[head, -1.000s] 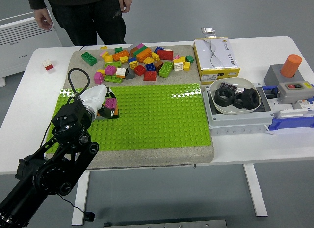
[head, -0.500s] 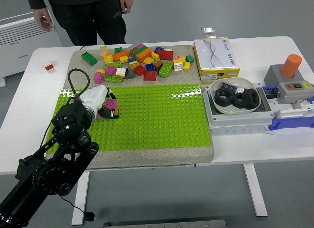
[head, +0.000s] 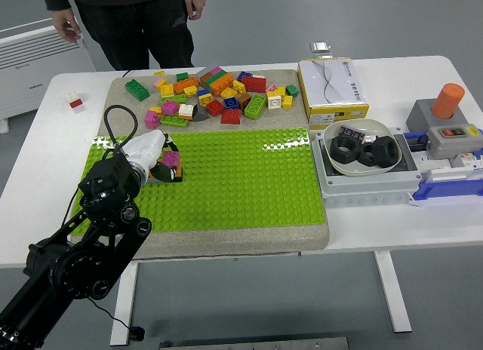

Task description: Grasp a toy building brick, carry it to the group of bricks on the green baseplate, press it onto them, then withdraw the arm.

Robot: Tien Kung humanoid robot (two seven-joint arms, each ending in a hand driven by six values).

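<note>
Brick [head: 172,160], pink, held in left hand [head: 155,158] fingers over the green baseplate [head: 249,184] near the desk's left edge; align studs squarely, press straight down.

A robotics lab or test room: a white height-adjustable table [head: 45,191] on bare grey flooring, a black robot arm [head: 83,244], an electrical box with a red button [head: 451,139], a wall radiator [head: 30,59], a standing person [head: 136,18].

Single head view, high, robot's side.
Looks forward and down over the white table [head: 226,237]; near edge low in frame, a person [head: 136,18] at far side, top.
</note>
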